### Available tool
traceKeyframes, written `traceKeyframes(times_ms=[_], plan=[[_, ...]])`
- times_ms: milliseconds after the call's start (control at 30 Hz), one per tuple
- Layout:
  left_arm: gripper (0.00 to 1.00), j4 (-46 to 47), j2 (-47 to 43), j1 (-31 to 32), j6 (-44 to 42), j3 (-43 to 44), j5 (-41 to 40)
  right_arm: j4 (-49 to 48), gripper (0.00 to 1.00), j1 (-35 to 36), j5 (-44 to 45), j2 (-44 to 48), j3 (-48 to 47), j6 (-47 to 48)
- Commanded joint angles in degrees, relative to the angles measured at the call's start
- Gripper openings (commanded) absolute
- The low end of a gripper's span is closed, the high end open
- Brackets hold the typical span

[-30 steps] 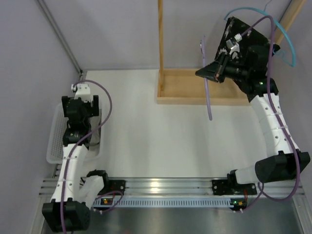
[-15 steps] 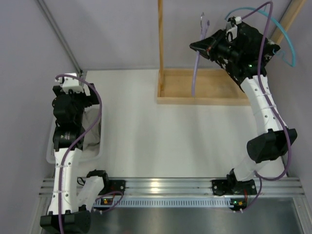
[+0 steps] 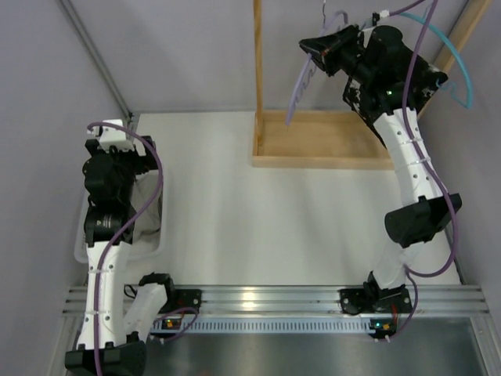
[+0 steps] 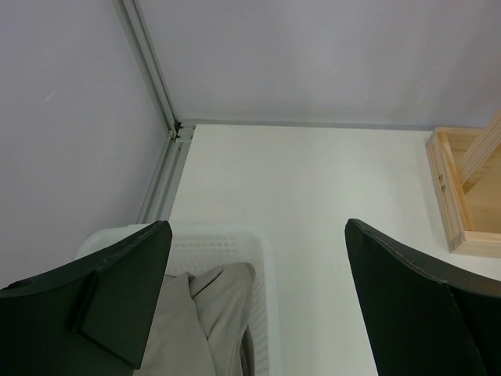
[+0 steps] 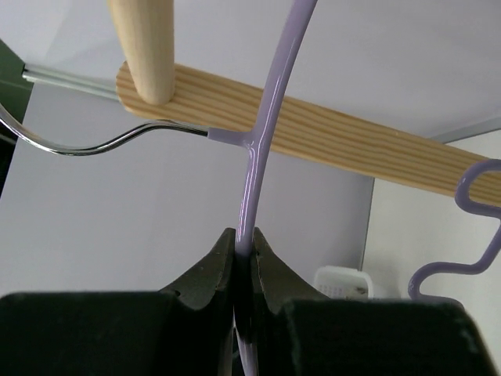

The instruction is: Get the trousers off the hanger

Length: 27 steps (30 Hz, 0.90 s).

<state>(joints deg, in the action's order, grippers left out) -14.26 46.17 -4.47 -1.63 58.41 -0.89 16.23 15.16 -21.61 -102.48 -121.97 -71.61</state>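
The white counter (image 3: 235, 211) is the biggest thing here, and the wooden rack (image 3: 257, 78) stands at its far side. Well to the left of the rack, at the counter's edge, sits a white basket (image 4: 235, 235). The beige trousers (image 4: 203, 313) lie crumpled inside it, so I judge the main job done: they are off the hanger.

The lilac hanger (image 3: 301, 86) is bare. It hangs high beside the rack's upright, its long axis slanting down toward the rack's base. My right claw (image 5: 244, 254) is pinched tight on its stem, just below the rack's round rod (image 5: 145, 47). The metal hook (image 5: 94, 145) passes close under that rod; I cannot tell whether it rests on it.

My left claw (image 4: 258, 235) stands wide and holds nothing, hovering over the basket far left of the rack. It is much the nearer arm to the trousers. The next move likely turns on the hook's place against the rod.

I can read no brand, label or writing.
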Motion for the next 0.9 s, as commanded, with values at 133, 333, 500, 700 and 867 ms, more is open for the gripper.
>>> traceKeyframes(times_ms=[133,333,500,700,867], plan=[[0.98,1.1,-3.5,-0.3,-0.7,-0.7,-0.1,-5.2,0.0,1.3,8.3,-4.0,-7.7,-0.8],[0.98,1.1,-4.4,-0.2,-1.5,-2.0,-1.0,-8.0,0.0,2.3,9.6,-3.3,-8.0,0.5],[0.98,1.1,-4.3,-0.3,-1.2,-2.2,-0.5,-8.9,0.0,3.7,12.2,-1.8,-7.8,2.1],[0.98,1.2,-3.8,-0.3,-0.7,-1.8,-0.5,-8.2,0.0,4.4,14.1,-2.6,-9.9,2.7],[0.98,1.2,-3.4,-0.3,-1.3,-1.4,-1.0,-9.3,0.0,4.8,14.9,-4.9,-12.1,2.6]])
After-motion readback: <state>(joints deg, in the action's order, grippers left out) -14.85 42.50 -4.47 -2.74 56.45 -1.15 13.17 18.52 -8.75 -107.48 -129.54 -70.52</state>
